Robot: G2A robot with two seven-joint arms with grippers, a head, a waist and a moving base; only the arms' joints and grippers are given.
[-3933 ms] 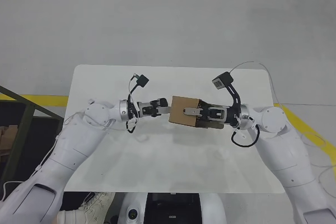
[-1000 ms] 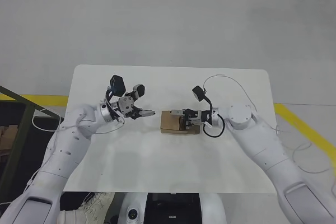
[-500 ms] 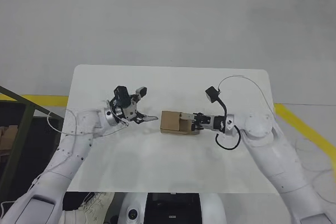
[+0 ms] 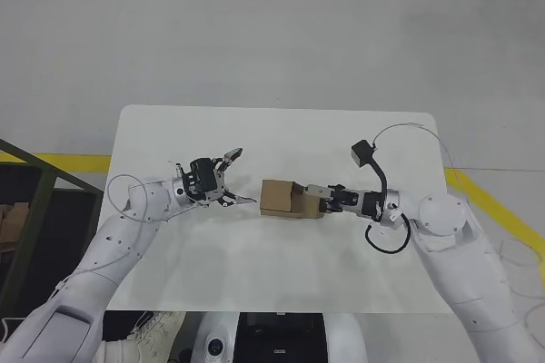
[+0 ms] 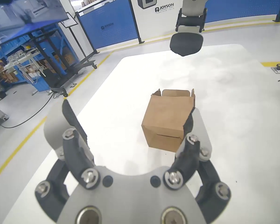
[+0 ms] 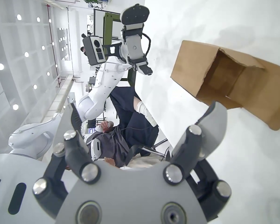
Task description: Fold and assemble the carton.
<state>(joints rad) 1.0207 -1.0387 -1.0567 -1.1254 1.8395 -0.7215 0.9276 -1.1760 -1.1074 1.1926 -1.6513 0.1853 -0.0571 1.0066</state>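
A small brown carton lies on its side in the middle of the white table. Its closed end faces my left gripper, and its open end with loose flaps faces my right gripper. My left gripper stands open just off the closed end, one fingertip close beside the box and nothing between the fingers. My right gripper is open at the open end, with one fingertip by a flap edge; I cannot tell if it touches.
The table has free room all around the carton. A dark green frame stands off the table's left side, above the yellow floor line. My right arm's cable loops above the table's far right part.
The right gripper earlier held the carton up. It now lies on the table. The left gripper has drawn back leftward from its closed end, and the right arm has drawn back rightward.
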